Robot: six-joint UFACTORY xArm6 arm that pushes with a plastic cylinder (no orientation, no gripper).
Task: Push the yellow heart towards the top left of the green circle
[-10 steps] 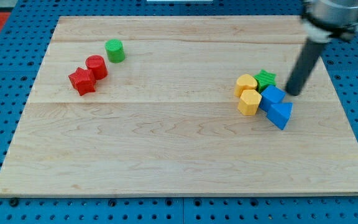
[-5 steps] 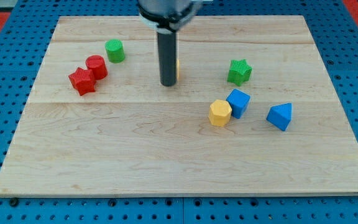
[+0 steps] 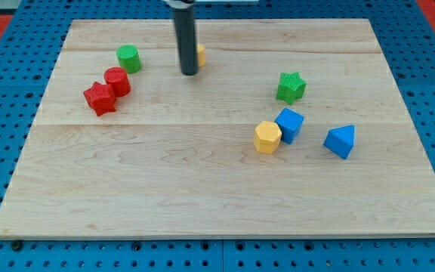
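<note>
The yellow heart (image 3: 200,54) lies near the view's top centre, mostly hidden behind my rod. My tip (image 3: 189,73) rests on the board just left of and below the heart, touching or nearly touching it. The green circle (image 3: 128,58) stands to the left of my tip, at the view's upper left, about a block's width of board between them. The heart lies to the right of the green circle, at about the same height.
A red circle (image 3: 117,81) and a red star (image 3: 100,98) sit below the green circle. A green star (image 3: 291,87), a yellow hexagon (image 3: 266,137), a blue cube (image 3: 289,124) and a blue triangle (image 3: 340,140) lie at the right.
My tip and the yellow heart moved up and left from the cluster at the right. The green circle shifted slightly up and left. The right blocks were scattered earlier and have held still since.
</note>
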